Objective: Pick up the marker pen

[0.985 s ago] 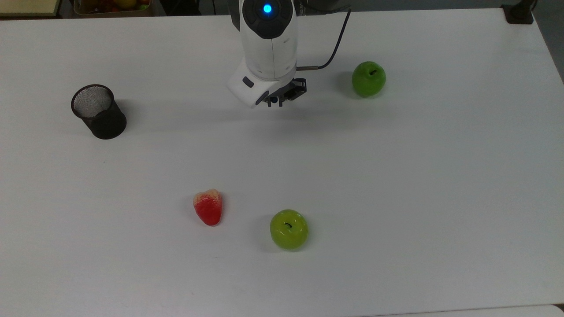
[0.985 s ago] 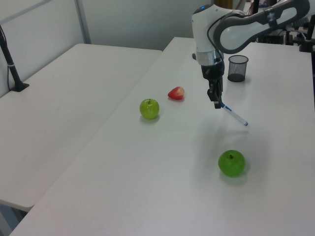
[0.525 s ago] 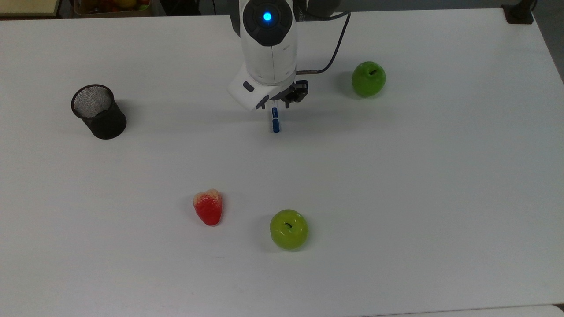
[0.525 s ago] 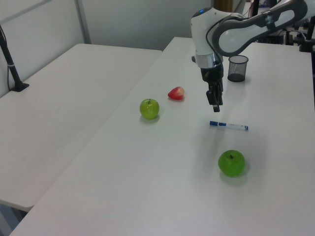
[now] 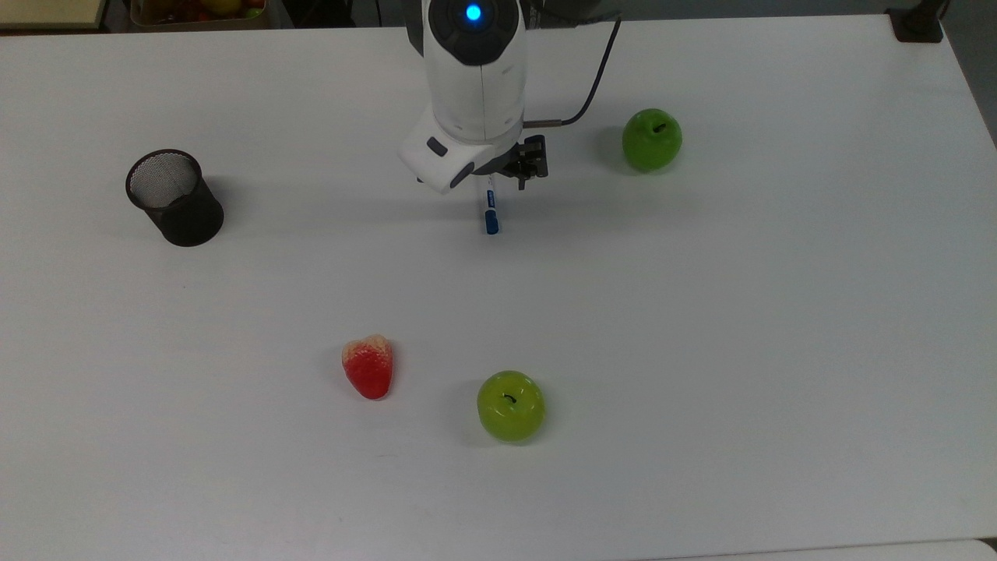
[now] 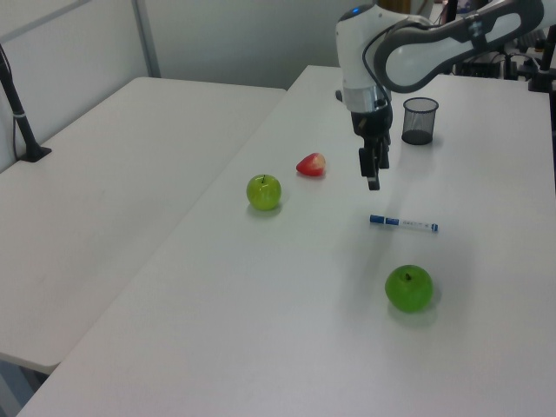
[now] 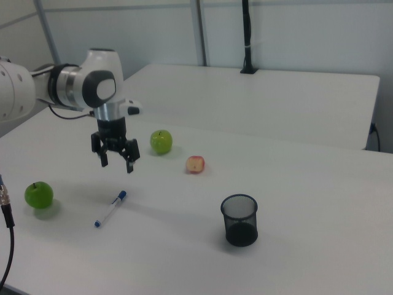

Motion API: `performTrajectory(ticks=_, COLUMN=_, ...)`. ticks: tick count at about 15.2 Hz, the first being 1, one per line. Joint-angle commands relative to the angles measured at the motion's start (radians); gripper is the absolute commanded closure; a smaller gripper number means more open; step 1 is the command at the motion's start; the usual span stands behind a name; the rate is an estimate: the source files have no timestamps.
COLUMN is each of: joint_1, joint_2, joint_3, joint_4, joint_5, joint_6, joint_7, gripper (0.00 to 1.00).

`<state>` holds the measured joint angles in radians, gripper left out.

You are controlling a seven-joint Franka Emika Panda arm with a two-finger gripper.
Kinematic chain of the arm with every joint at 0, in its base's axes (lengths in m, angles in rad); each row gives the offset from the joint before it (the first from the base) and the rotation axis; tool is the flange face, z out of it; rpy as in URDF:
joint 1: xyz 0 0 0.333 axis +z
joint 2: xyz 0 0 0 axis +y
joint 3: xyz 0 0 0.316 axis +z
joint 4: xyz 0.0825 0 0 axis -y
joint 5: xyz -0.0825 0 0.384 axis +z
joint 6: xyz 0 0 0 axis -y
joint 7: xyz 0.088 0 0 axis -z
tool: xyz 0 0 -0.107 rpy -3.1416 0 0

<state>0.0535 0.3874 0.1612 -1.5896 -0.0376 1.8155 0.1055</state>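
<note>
marker pen [image 7: 110, 209] lies flat on the white table [image 5: 701, 351], nothing touching it. in the right view the blue cap end points to approx 1 o'clock, the small blue tip end to 7 o'clock. in the top view the pen [image 5: 490, 212] pokes out from under the wrist, cap toward 6 o'clock. in the left view it lies nearly level across the frame [image 6: 404, 223].

gripper [image 7: 116, 161] hangs above the pen w/ clear air between; fingers spread, nothing held. from the pen's middle it sits at about 12 o'clock in the right view.

other items, all well apart from the pen: darker green apple [image 5: 652, 139] at approx 2 o'clock from the pen in the top view, lighter green apple [image 5: 511, 405] at 6 o'clock, red-and-cream fruit piece [image 5: 368, 366] at approx 7 o'clock, black mesh cup [image 5: 174, 196] at 9 o'clock.

judgement: step in hand = pen already let go onto the table, open gripper rising off it.

how to pick the pen up well (est.):
- centre over mid-barrel, not the cap end, so it doesn't tip when lifted.
- turn wrist so the fingers close across the barrel, not along it.
- descend straight, fingers wide, stop just short of the table.
- close slowly; a round slim barrel may roll or squirt out sideways.
- lift vertically; check it hangs level.
</note>
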Motion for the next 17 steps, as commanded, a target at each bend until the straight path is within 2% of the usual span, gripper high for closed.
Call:
performTrajectory(ticks=1, joint_1=-0.004, joint_2=-0.103, joint_3=-0.005, joint_4=-0.007, joint_5=-0.042, joint_6=-0.001, joint_7=0.017, gripper=0.0)
performTrajectory(ticks=3, joint_1=-0.018, joint_2=-0.163, joint_3=-0.011, joint_4=-0.007, joint_5=-0.044, joint_6=-0.01, joint_7=0.016, gripper=0.0)
performTrajectory(ticks=6, joint_1=-0.078, joint_2=-0.275, joint_3=-0.009, joint_4=-0.006, joint_5=-0.053, joint_6=-0.123, joint_7=-0.013, gripper=0.0)
performTrajectory(ticks=10, joint_1=-0.119, joint_2=-0.389, joint_3=-0.011, joint_4=-0.012, joint_5=-0.05, joint_6=-0.252, joint_7=-0.058, gripper=0.0)
performTrajectory(ticks=17, joint_1=-0.147, joint_2=-0.407, joint_3=-0.015, joint_4=-0.007, joint_5=-0.038, joint_6=-0.269, joint_7=-0.062, gripper=0.0)
